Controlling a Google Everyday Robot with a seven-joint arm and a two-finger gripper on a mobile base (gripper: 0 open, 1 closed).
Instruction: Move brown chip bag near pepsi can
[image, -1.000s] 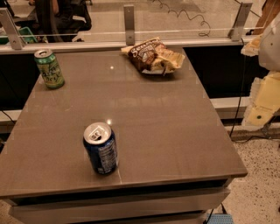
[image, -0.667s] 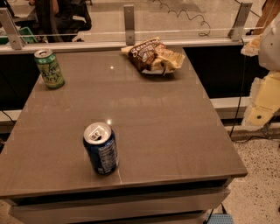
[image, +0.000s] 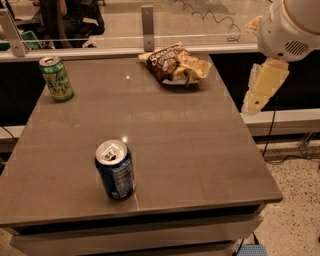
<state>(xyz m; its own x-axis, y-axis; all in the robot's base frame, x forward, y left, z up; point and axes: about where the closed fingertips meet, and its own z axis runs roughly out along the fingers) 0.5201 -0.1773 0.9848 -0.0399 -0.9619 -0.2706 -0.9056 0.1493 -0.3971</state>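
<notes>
The crinkled dark brown and cream chip bag (image: 175, 64) with white "SeaSalt" lettering lies flat at the far edge of the grey-brown table (image: 200, 145), right of centre. The dark blue pepsi can (image: 116, 172), silver-topped with white small print, stands upright near the front edge, left of centre, well apart from the bag. The pale gripper (image: 261, 90) hangs beyond the table's right side.
</notes>
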